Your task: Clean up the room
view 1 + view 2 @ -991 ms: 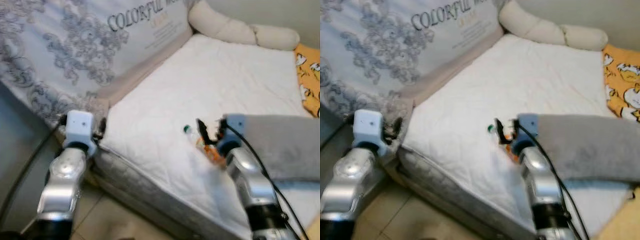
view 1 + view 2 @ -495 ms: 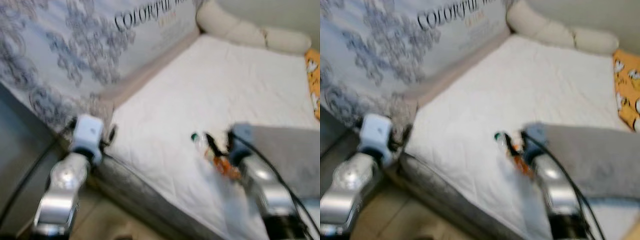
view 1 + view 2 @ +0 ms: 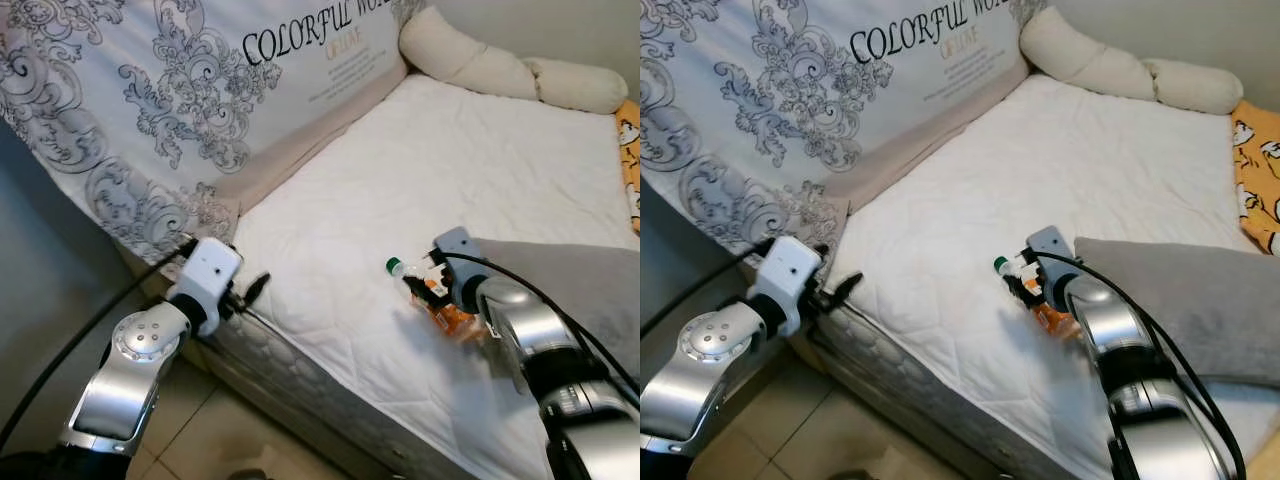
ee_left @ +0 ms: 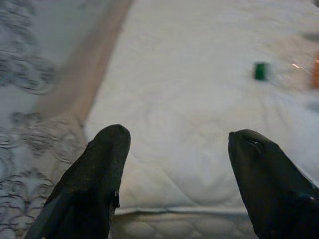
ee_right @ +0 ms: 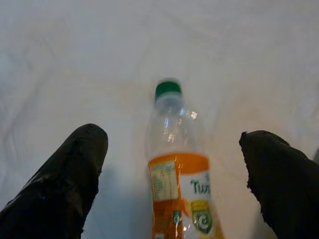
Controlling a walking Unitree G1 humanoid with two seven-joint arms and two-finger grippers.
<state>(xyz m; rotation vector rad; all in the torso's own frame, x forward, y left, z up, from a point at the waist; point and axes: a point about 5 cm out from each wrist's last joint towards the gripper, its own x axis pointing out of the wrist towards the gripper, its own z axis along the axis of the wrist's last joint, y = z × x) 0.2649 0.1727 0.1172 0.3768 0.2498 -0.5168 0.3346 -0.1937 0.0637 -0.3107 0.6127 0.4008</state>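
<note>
A clear plastic bottle point(image 5: 177, 164) with a green cap point(image 3: 393, 266) and an orange label lies on its side on the white mattress point(image 3: 450, 170). My right gripper point(image 5: 174, 142) is low over it and open, with one black finger on each side of the bottle's neck and shoulder and neither visibly touching it. In the eye views this gripper point(image 3: 1021, 284) sits over the bottle's shoulder and label. My left gripper point(image 3: 250, 288) is open and holds nothing, hovering at the mattress's near-left corner. The green cap point(image 4: 260, 70) lies far ahead of that gripper.
A grey pillow point(image 3: 580, 290) lies just right of the bottle. A cream bolster point(image 3: 500, 70) runs along the bed's far end, and orange printed fabric point(image 3: 1260, 170) is at the right edge. A patterned upright panel point(image 3: 200, 90) borders the bed's left. Tiled floor point(image 3: 200, 430) lies below.
The view has shifted and sharpened. My right gripper has come down lower around the bottle. My left gripper has moved a little nearer the mattress corner.
</note>
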